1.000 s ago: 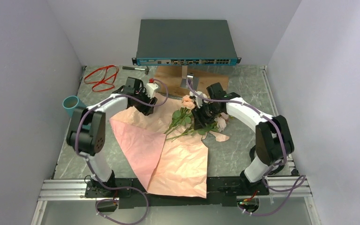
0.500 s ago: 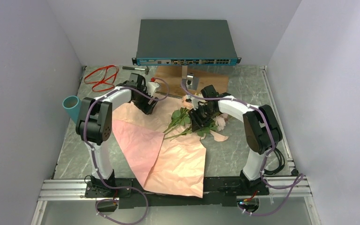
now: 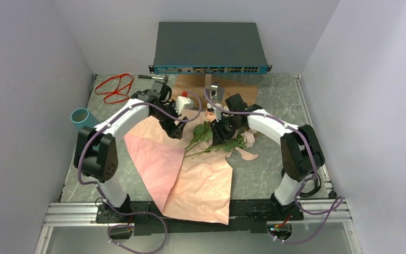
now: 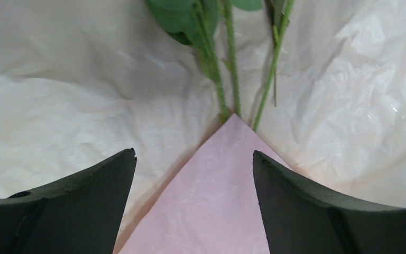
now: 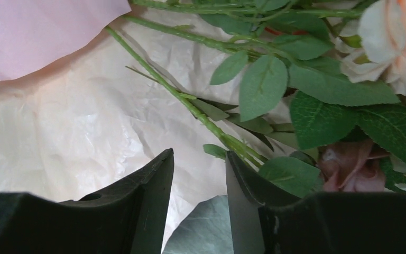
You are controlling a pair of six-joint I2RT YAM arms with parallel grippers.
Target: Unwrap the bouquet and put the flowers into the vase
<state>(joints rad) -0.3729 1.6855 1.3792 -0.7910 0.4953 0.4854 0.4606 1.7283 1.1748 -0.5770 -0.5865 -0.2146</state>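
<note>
While flowers [image 3: 206,133] lie on the paper [image 3: 203,185], we see L gripper [image 4: 194,154] wide open, empty, over it; R gripper [image 5: 199,153] narrowly apart, empty, over it too.

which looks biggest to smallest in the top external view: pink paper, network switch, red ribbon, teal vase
1. pink paper
2. network switch: close to the paper, and it may sit nearer the camera, so this order is unsure
3. red ribbon, judged by the spread of its loops
4. teal vase
</note>
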